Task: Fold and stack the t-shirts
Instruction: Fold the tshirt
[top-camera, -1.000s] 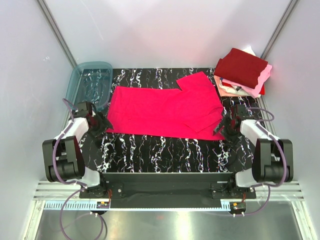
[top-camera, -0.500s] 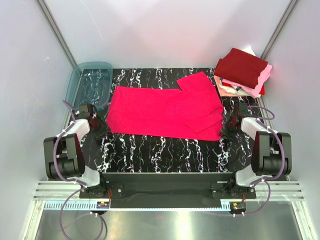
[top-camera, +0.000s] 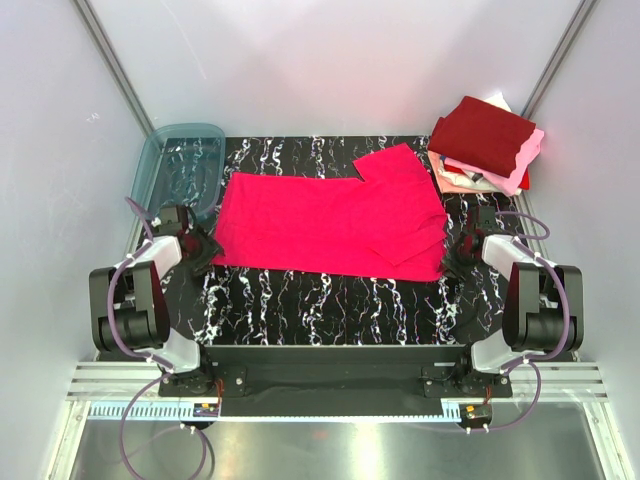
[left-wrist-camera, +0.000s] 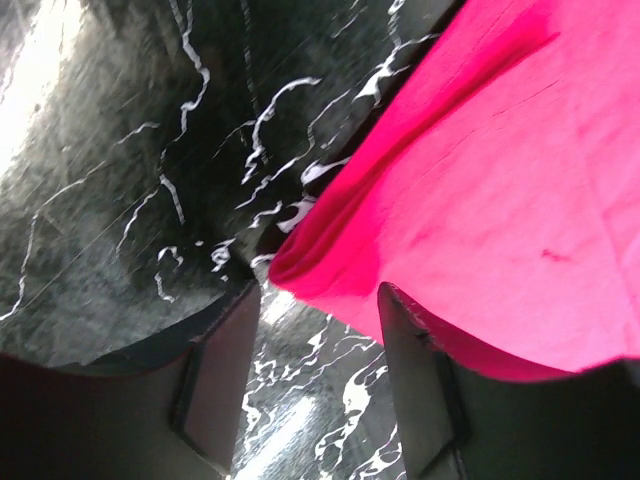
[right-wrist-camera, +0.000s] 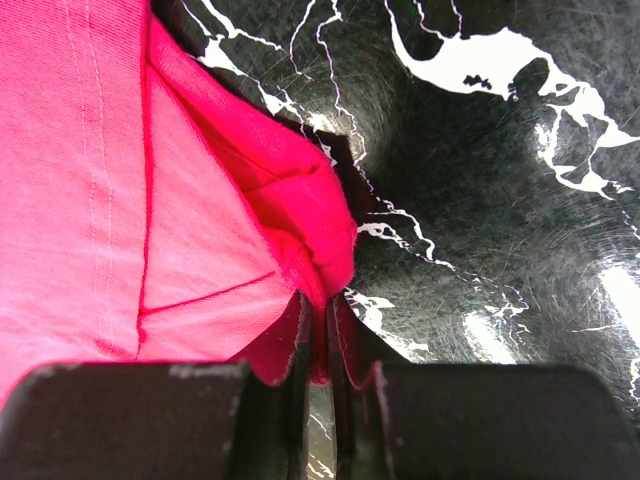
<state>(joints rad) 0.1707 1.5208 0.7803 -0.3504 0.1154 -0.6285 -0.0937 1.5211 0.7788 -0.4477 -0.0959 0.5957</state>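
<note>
Bright pinkish-red t-shirt (top-camera: 330, 220): spread flat mid-tabletop, long side running left to right; one sleeve pointing toward the far right; an extra layer of cloth doubled over the right-hand part.
Near-right corner of that shirt: bunched into a small raised fold in the right wrist view, pinched there.
Near-left corner: lifted slightly off the surface, with a rounded edge hanging just beyond the fingertips in the left wrist view.
Right pincer (top-camera: 452, 256) (right-wrist-camera: 318, 305): closed almost fully on the bunched corner fold, with red cloth squeezed between the two fingers (right-wrist-camera: 268, 400).
Left pincer (top-camera: 205, 248) (left-wrist-camera: 320, 300): jaws apart at the near-left corner, with bare marble pattern visible in the gap; right finger (left-wrist-camera: 415, 380) up against the cloth edge, nothing clamped.
Dark maroon t-shirt (top-camera: 482, 135): folded, on top of the pile at the far right corner.
Pale pink t-shirt (top-camera: 525, 165): folded under the maroon one, sticking out on the right side.
Salmon t-shirt (top-camera: 455, 182): lower in the pile, with an edge showing on the near left.
White t-shirt (top-camera: 497, 99): only a sliver seen behind the pile.
Tabletop (top-camera: 320, 300): black with white veining.
Tub (top-camera: 180, 165): translucent blue-grey, at the far left corner, just left of the spread shirt.
</note>
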